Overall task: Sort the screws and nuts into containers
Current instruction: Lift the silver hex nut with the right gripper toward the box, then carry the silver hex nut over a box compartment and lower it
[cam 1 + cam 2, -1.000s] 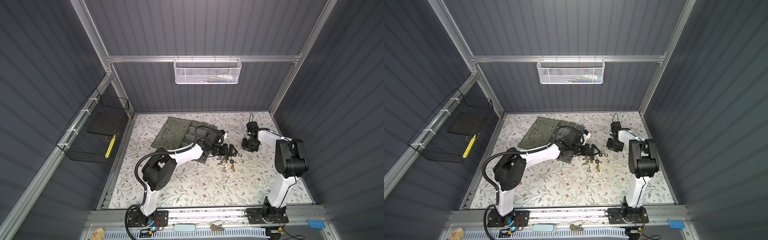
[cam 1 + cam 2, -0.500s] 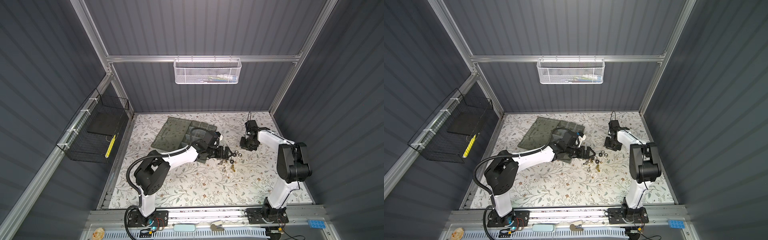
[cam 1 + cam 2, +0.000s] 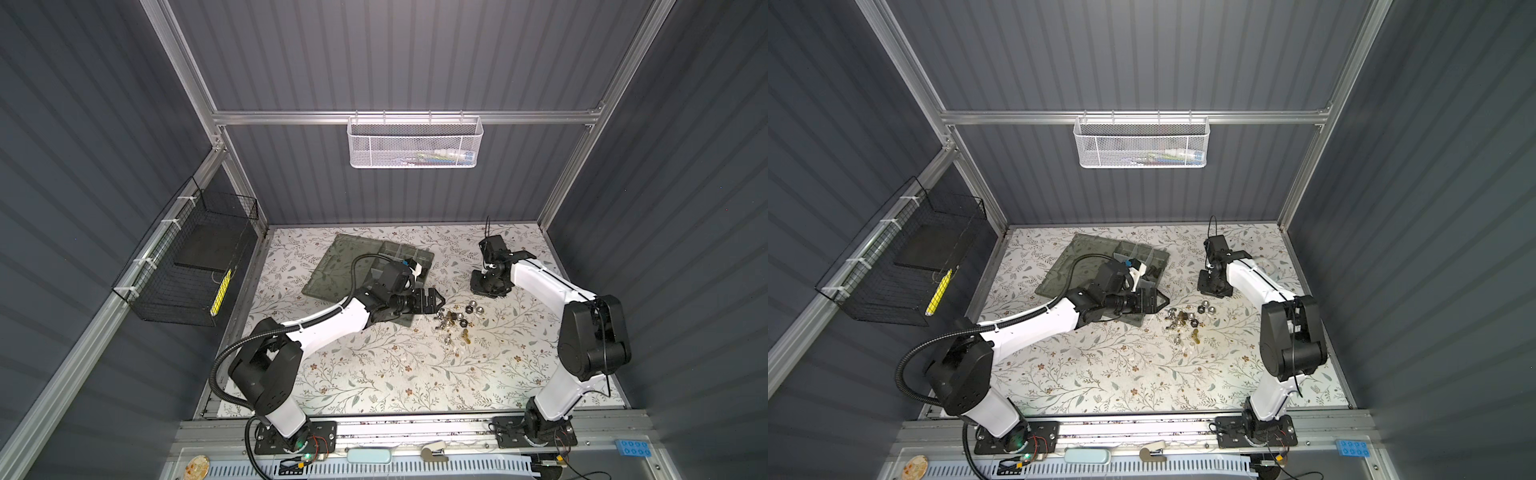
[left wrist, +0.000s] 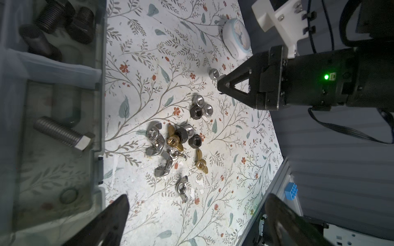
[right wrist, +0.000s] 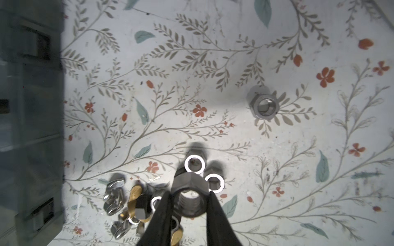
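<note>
Loose nuts, silver, black and brass, lie heaped on the floral mat; in the left wrist view the heap lies beyond my fingers. My right gripper is shut on a silver nut, held above two silver nuts. My left gripper is open and empty, by the near corner of the organiser box. Its containers hold black screws and a silver screw.
A single silver nut lies apart from the heap, near the right gripper's tip. A round white clock-faced object rests farther back on the mat. The box's flat lid lies open to the left. Baskets hang on the walls.
My left gripper has drawn back a little to the left, away from the heap, and its elbow has swung toward the front. My right gripper shifted slightly left, still shut.
</note>
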You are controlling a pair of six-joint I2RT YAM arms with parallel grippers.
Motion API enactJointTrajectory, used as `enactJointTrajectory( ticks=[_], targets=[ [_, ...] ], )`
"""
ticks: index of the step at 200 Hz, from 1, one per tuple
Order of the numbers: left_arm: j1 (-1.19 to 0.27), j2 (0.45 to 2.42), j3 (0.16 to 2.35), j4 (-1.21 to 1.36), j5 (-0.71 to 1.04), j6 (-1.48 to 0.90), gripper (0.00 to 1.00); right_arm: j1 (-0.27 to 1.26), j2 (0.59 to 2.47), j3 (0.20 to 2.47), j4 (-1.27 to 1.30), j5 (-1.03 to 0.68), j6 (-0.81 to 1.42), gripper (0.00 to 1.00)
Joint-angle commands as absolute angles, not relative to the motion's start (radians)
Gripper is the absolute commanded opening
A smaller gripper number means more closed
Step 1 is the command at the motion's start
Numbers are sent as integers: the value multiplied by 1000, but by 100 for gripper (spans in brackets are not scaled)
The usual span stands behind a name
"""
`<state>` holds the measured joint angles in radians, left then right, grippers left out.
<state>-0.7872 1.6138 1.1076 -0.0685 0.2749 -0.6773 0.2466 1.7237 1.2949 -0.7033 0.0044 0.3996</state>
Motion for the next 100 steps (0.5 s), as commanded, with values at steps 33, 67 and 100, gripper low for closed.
enactJointTrajectory(
  ticks=[33,67,100],
  targets=[
    [-730,1473,1011,-135,255,-692,100,359,1671,1406,-747,-55,410,20],
    [-697,1422,974,-177,256,-700,100,433,1699,1473,-750,-87,432,20],
    [-670,1367,918,-163,263,-730,100,499,1762,1555,-753,-110,440,20]
  ],
)
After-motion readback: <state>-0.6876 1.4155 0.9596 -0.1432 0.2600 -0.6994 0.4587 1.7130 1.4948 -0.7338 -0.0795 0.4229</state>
